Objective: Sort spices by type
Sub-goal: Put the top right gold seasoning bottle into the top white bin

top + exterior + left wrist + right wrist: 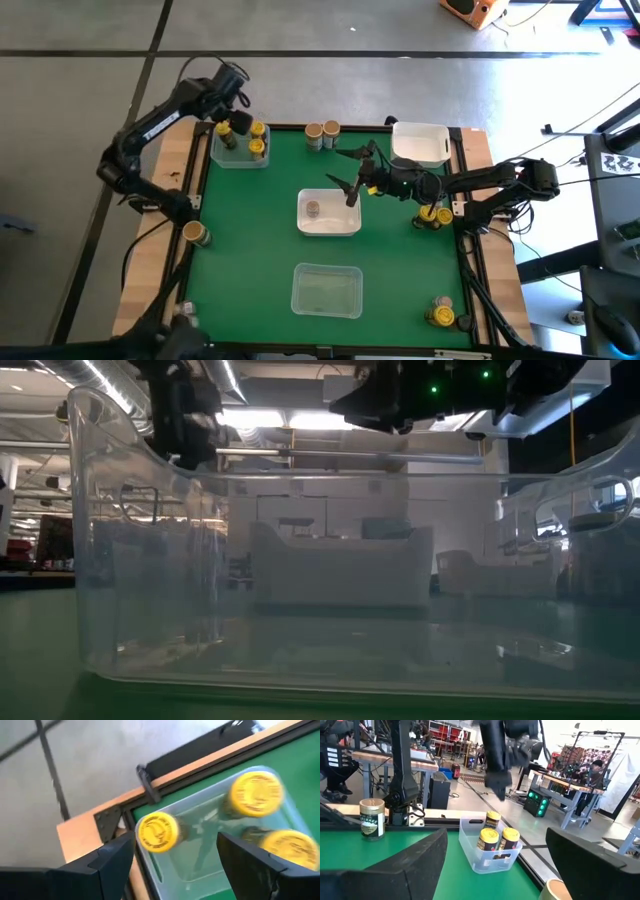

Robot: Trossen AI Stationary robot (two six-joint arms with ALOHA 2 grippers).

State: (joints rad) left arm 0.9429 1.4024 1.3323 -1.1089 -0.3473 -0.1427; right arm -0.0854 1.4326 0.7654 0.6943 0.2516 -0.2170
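The left gripper [232, 122], fingers apart and empty, hovers over the clear bin [222, 156] at the table's 11 o'clock corner, where 3 yellow-lidded spice jars [256, 140] stand upright inside.

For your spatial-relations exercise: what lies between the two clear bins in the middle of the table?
Only bare green mat separates the jar bin from the empty bin, seen in the high view.

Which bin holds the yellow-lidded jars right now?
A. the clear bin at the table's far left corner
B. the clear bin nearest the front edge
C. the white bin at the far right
A: three yellow-lidded jars stand in the clear corner bin, below the left gripper.
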